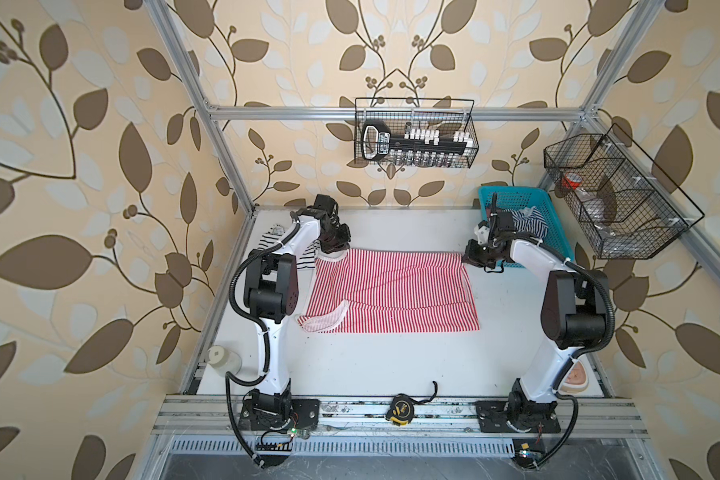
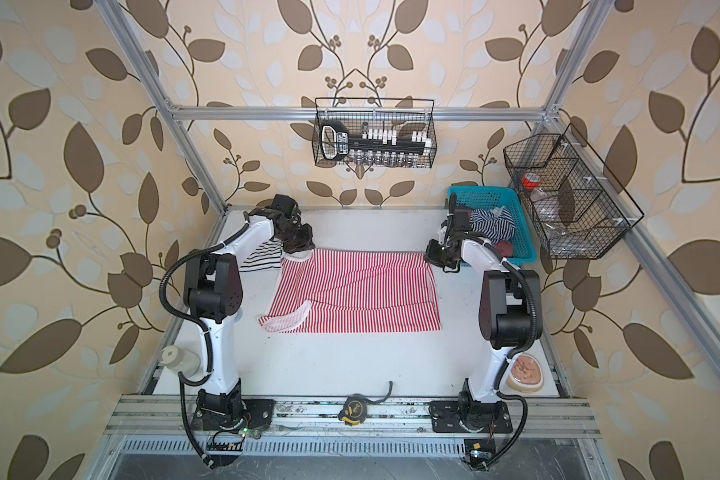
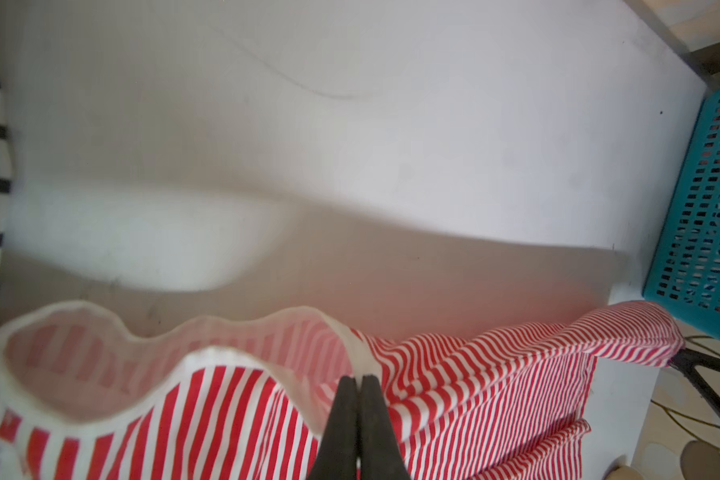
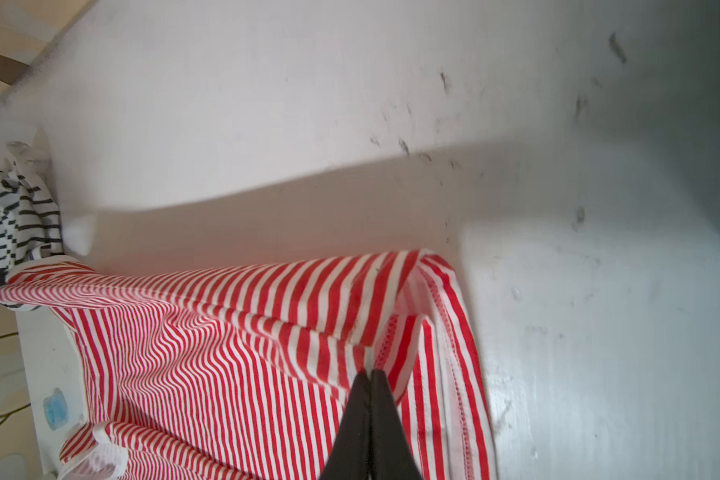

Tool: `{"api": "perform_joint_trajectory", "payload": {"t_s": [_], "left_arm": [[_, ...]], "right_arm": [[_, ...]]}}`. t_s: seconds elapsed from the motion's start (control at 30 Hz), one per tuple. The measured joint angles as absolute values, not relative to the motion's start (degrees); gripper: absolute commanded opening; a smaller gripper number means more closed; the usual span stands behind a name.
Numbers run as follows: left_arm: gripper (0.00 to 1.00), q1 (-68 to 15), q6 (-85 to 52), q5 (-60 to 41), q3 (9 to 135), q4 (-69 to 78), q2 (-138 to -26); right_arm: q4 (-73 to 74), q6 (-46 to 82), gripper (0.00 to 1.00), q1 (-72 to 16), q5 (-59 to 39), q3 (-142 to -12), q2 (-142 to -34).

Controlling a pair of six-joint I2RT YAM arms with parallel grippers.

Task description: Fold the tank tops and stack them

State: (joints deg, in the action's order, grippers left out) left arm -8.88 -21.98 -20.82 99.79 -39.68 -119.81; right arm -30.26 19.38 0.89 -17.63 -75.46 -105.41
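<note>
Red-and-white tank top (image 1: 391,291) lies spread sideways across the middle of the white table (image 1: 371,365) in both top views, strap end toward the left arm and hem toward the right arm. The left gripper (image 1: 331,252) is at the top's far left corner and the right gripper (image 1: 469,259) is at its far right corner. A black-and-white tank top (image 1: 269,239) lies bunched at the table's far left, just beside the strap end and partly hidden by the left arm. A navy-and-white tank top (image 1: 526,220) is heaped inside the turquoise basket (image 1: 512,193) at the far right corner, behind the right arm. A tape measure (image 1: 400,409) lies on the rail at the near edge.

In the left wrist view, the left gripper (image 3: 357,380) has its black fingers pressed together on the white trim (image 3: 346,336) of a strap opening, pinching the red-and-white tank top (image 3: 474,374). That edge of the cloth is raised and throws a shadow on the table. The basket (image 3: 703,208) stands beyond the cloth's other end.

In the right wrist view, the right gripper (image 4: 368,374) has its fingers pressed together at the corner beside the stitched hem (image 4: 454,345), pinching the same top (image 4: 225,353). The black-and-white tank top (image 4: 17,216) shows beyond the cloth's other end.
</note>
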Motion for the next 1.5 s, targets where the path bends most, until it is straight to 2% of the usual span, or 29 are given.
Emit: {"api": "perform_joint_trajectory", "payload": {"t_s": [0.5, 1.03, 1.1, 1.27, 1.4, 1.43, 1.47, 1.5], "left_arm": [[0.0, -9.39, -24.21, -21.82, 81.08, -37.71, -105.25], [0.0, -13.1, -24.62, -20.32, 71.11, -37.6, -102.69], [0.0, -13.17, -24.67, -20.32, 70.35, -37.6, -102.69], [0.0, -13.17, -24.73, -19.09, 69.21, -38.0, -102.69], [0.0, -13.17, -24.75, -18.79, 69.21, -38.17, -102.69], [0.03, -13.17, -24.8, -18.76, 69.21, -38.26, -102.69], [0.14, -13.17, -24.8, -18.76, 69.21, -38.33, -102.69], [0.19, -13.19, -24.88, -18.74, 69.21, -38.33, -102.69]], "right_arm": [[-30.76, 18.96, 0.0, 0.86, -14.55, -63.59, -96.97], [-31.2, 18.52, 0.03, 0.86, -11.94, -56.18, -95.0], [-31.29, 18.52, 0.07, 0.86, -11.86, -55.92, -95.0], [-32.08, 18.22, 0.28, 0.93, -10.72, -55.81, -94.63], [-33.5, 18.02, 0.38, 0.93, -9.96, -55.81, -92.12], [-33.76, 18.11, 0.39, 0.93, -9.89, -55.81, -91.13], [-33.8, 18.17, 0.4, 0.93, -9.91, -55.81, -90.26], [-33.76, 18.17, 0.4, 0.93, -9.98, -55.81, -89.65]]}}
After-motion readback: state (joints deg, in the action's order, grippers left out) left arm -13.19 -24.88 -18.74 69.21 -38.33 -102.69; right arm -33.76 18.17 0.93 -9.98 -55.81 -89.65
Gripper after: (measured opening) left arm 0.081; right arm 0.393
